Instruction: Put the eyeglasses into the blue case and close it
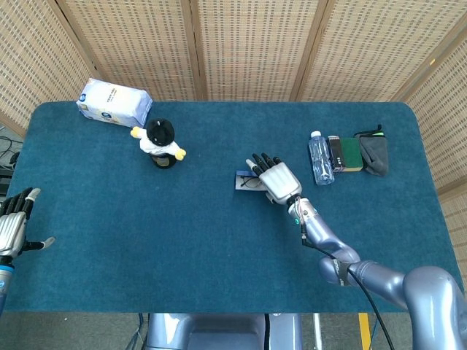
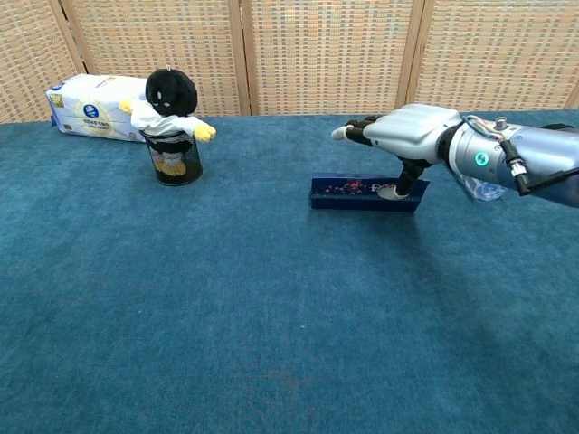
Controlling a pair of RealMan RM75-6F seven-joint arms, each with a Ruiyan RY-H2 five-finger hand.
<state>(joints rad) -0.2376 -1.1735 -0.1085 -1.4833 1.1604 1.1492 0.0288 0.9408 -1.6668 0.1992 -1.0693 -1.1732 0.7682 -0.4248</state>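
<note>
right hand [image 1: 278,180] over case [image 2: 362,194], fingers spread flat, thumb down at its right end, gripping nothing | glasses [image 1: 249,182] lying in open case, mid-table | left hand [image 1: 13,227] at left table edge, open, empty

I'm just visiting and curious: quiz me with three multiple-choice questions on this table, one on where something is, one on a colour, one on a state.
1. Where is the right hand?
A. over the blue case
B. on the tissue pack
C. off the table

2. What colour is the table cover?
A. red
B. teal blue
C. white

3. How is the left hand?
A. holding the bottle
B. open, holding nothing
C. pressing the plush toy

Answers: 1 A, it hovers above the case; 2 B, teal all over; 3 B, fingers apart at the table's edge.
</note>
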